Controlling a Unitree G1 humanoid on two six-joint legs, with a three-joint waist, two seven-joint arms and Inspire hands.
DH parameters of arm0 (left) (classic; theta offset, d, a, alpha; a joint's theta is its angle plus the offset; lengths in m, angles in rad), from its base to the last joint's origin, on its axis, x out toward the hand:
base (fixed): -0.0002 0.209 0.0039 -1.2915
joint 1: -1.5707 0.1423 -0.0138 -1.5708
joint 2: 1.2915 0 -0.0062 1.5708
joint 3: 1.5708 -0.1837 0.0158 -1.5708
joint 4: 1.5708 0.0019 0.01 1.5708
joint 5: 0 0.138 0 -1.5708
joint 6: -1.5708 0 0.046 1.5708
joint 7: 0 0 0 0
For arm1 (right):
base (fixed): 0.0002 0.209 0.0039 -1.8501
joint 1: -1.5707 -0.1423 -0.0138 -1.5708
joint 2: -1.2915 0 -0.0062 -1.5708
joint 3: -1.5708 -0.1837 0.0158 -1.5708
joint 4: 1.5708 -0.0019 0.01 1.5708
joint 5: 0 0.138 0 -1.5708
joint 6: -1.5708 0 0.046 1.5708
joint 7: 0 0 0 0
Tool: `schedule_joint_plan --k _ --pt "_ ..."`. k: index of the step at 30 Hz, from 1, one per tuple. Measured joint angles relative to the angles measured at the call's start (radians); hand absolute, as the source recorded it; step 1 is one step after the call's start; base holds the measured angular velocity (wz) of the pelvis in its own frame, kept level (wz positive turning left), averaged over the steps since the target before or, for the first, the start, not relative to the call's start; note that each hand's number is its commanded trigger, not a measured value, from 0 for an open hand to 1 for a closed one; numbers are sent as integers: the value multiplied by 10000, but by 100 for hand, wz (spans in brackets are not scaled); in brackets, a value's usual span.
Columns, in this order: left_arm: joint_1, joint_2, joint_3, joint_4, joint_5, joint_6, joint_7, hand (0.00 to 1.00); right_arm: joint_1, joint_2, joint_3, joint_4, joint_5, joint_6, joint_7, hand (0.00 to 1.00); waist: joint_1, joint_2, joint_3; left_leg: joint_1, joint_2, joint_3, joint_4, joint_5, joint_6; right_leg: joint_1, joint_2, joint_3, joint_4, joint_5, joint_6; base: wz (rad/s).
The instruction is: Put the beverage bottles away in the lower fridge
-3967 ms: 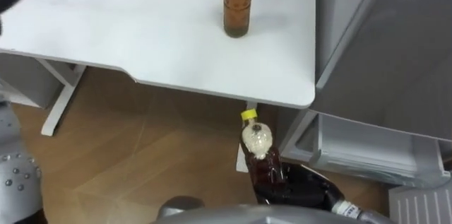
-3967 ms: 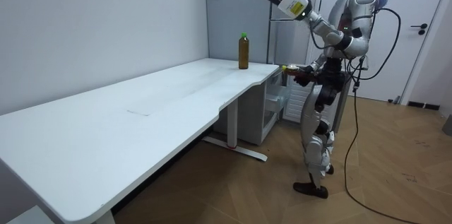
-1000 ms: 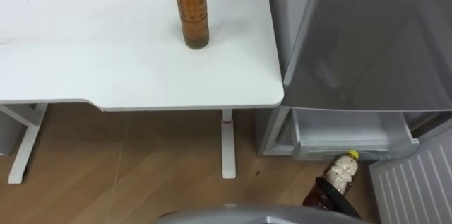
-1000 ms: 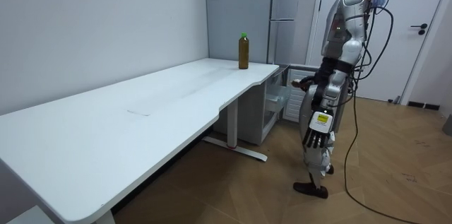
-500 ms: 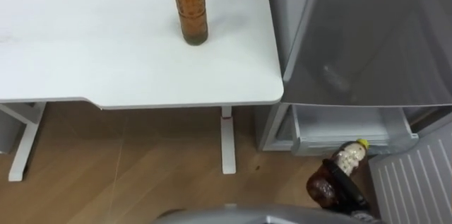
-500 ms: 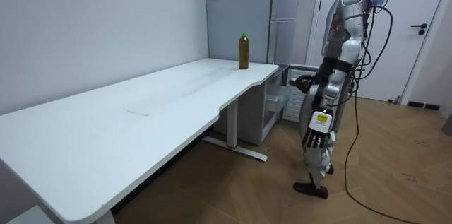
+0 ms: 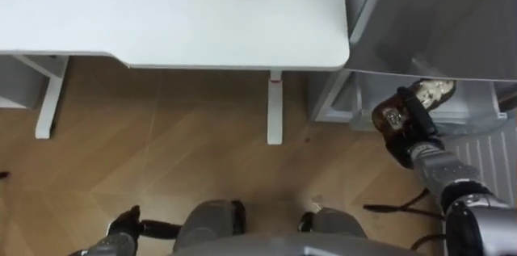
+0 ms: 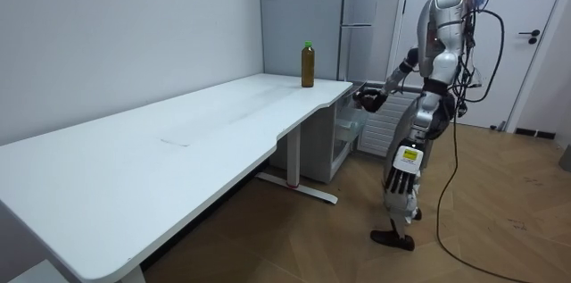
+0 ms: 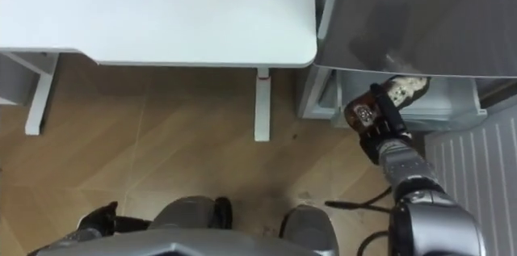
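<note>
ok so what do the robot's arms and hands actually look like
Both hands are black. The right hand sits on a ribbed, silver-grey wrist that widens into a rounded grey metal forearm. The left hand has a small white tag with a yellow mark on its back, and the arm above it is silver-grey with dark sections.

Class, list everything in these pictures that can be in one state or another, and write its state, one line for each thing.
Lower fridge: door open.
Right hand: shut on the held bottle, at the fridge opening.
Held bottle: tilted, top end toward the open fridge.
Standing bottle: upright on the table, cap on.
Left hand: open, hanging by the leg.
</note>
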Motion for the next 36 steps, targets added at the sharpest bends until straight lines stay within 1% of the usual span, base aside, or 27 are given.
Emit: schedule_joint_plan --k 1,3,5,6,7,9,10,11,12,14,16,18,21,23,26,28,30,33,35,36 --pt "-101 22 -35 3 0 -2 1 0 -20 -66 5 1 2 -1 -63 100 54 -21 13 -179 12 -1 87 0 0 -188 -4 14 110 -8 -14 -3" --pt "-450 101 -102 124 0 -91 62 0 -214 -261 5 1 80 -17 -376 100 303 -73 48 -945 64 11 530 -4 6 -968 -59 43 651 -37 -97 -6" --pt "-664 122 -103 131 -6 -136 139 0 -454 -417 7 2 -75 -18 -596 100 363 -104 66 -1512 48 30 860 -8 14 -1603 -166 51 1154 -122 -160 -2" --pt "-744 144 -112 121 -18 -180 191 0 -625 -505 47 3 -193 -17 -664 100 427 -115 72 -1876 53 50 1122 -26 39 -2030 -197 121 1492 -187 -182 0" --pt "-796 157 -115 119 -19 -186 218 0 -717 -566 106 2 -232 -16 -666 100 460 -128 80 -2050 54 60 1272 -43 48 -2226 -207 169 1687 -234 -193 0" --pt "-994 241 -201 108 -17 -190 299 0 -1085 -819 313 2 -264 -5 -673 100 513 -173 108 -2728 29 50 1722 -75 63 -2960 -318 224 2360 -411 -241 8" --pt "-1015 273 -235 94 -19 -190 300 0 -1173 -862 311 -1 -262 -3 -678 100 500 -186 112 -2889 22 44 1815 -80 64 -3134 -339 247 2499 -453 -243 5" --pt "-1026 333 -304 64 -15 -197 332 0 -1408 -935 310 -11 -263 19 -719 100 522 -266 145 -3128 -17 54 1944 -92 58 -3468 -367 363 2763 -509 -248 0" --pt "-1018 344 -339 70 -11 -186 397 0 -1674 -1022 309 -19 -244 55 -808 100 542 -290 155 -3367 -28 72 2044 -92 57 -3751 -392 409 2935 -536 -214 -4" --pt "-999 382 -602 49 -7 -168 494 0 -1987 -1182 365 -19 -210 62 -955 100 587 -310 157 -3706 -24 93 2156 -74 28 -4122 -421 432 3092 -536 -211 0" --pt "-986 403 -803 -173 4 -97 570 0 -2289 -1374 382 -26 5 62 -1157 100 596 -340 158 -4103 -14 127 2310 -29 52 -4549 -466 446 3274 -506 -236 0" --pt "-994 401 -828 -450 32 -17 776 0 -2609 -1566 382 -43 321 42 -1589 100 708 -376 161 -4616 1 164 2608 -42 79 -5074 -480 520 3573 -467 -239 -2" --pt "-969 431 -879 -906 25 14 1086 0 -2763 -1775 382 -47 787 40 -1876 100 829 -394 158 -5109 -1 210 2879 -67 118 -5602 -498 609 3856 -476 -242 0" --pt "-980 499 -1001 -1013 46 16 1223 0 -2849 -1847 381 -70 1000 40 -2069 100 822 -399 155 -5427 -16 215 3040 -79 137 -5924 -525 639 4028 -486 -257 3" --pt "-974 536 -1217 -1056 55 18 1476 0 -2970 -1915 377 -94 1021 40 -2335 100 700 -402 154 -5862 -122 208 3265 -94 184 -6352 -690 640 4346 -533 -307 9" --pt "-929 536 -1330 -1066 1 16 1578 0 -3026 -1930 376 -97 1091 42 -2522 100 602 -406 154 -6024 -127 237 3449 -112 284 -6501 -746 656 4531 -612 -277 8" --pt "-888 538 -1400 -1087 -11 -8 1588 0 -3231 -2008 375 -176 1252 42 -2733 100 455 -433 151 -6244 -162 341 3612 -176 379 -6757 -920 655 4780 -717 -245 8" --pt "-858 546 -1397 -1110 -9 -119 1590 0 -3243 -2134 373 -626 1403 41 -2808 100 293 -442 147 -6437 -267 319 3703 -178 396 -6920 -1040 647 4916 -762 -207 11" --pt "-824 551 -1397 -1100 -8 -151 1590 0 -3246 -2164 368 -839 1528 21 -2806 100 266 -468 148 -6486 -291 319 3748 -198 426 -6956 -1044 677 4964 -798 -161 6" --pt "-811 551 -1397 -1109 -10 -148 1589 0 -3279 -2164 366 -874 1656 12 -2804 100 248 -507 134 -6487 -292 319 3750 -204 433 -6957 -1044 678 4964 -803 -157 0"
